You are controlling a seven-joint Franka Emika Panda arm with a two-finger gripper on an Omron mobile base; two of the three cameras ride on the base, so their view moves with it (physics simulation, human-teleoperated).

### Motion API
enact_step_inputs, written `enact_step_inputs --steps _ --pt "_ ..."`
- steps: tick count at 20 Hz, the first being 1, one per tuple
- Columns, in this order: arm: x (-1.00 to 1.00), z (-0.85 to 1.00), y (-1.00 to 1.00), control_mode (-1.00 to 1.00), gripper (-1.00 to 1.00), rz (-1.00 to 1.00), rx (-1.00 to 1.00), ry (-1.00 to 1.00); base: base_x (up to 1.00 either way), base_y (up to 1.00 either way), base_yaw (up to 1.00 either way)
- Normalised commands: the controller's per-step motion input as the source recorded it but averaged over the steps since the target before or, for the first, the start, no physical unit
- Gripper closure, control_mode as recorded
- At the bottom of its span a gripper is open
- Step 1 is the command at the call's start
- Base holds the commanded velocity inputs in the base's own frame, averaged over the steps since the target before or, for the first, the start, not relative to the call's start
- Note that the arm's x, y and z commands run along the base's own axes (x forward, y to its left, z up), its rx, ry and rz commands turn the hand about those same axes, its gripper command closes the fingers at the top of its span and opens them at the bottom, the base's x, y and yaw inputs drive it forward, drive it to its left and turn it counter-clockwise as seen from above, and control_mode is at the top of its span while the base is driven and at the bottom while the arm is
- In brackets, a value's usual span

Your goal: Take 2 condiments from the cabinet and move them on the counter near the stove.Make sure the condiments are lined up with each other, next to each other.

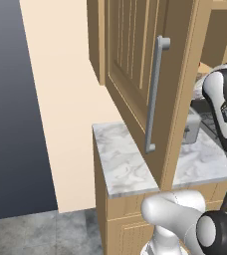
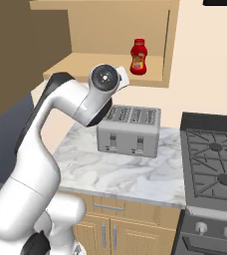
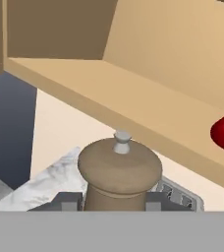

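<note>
Condiments are in two places now. One, a wooden shaker (image 3: 119, 174) with a small grey knob, sits between the fingers (image 3: 67, 202) of the gripper (image 3: 115, 203), which is clamped on its body just outside the open cabinet (image 2: 100, 64). The red bottle (image 2: 138, 57) stands on the cabinet shelf, well apart from the stove (image 2: 212, 164). Below the hand are the toaster (image 2: 129, 129) and the counter (image 2: 115, 174). I judge the risk is on the way down: the shaker can hit the shelf edge or the toaster. A loose grip on the round body could let it slip and tip over.
</note>
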Motion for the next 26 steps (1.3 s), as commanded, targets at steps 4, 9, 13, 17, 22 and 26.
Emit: enact_step_inputs --steps 4,9,13,17,22,26 --pt "-0.06 -0.50 -0.76 -1.00 1.00 -0.01 -0.06 0.04 0.00 0.00 0.00" --pt "0.00 -0.71 -0.82 -1.00 1.00 0.00 0.00 0.00 0.00 0.00 0.00" --pt "0.00 -0.63 -0.87 -1.00 1.00 0.00 0.00 0.00 0.00 0.00 0.00" --pt "0.00 -0.59 -0.92 -1.00 1.00 0.00 0.04 0.00 0.00 0.00 0.00" --pt "0.02 -0.53 -0.79 -1.00 1.00 0.00 0.02 0.02 0.00 0.00 0.00" --pt "0.09 -0.49 -0.64 -1.00 1.00 -0.01 0.01 0.02 0.00 0.00 0.00"
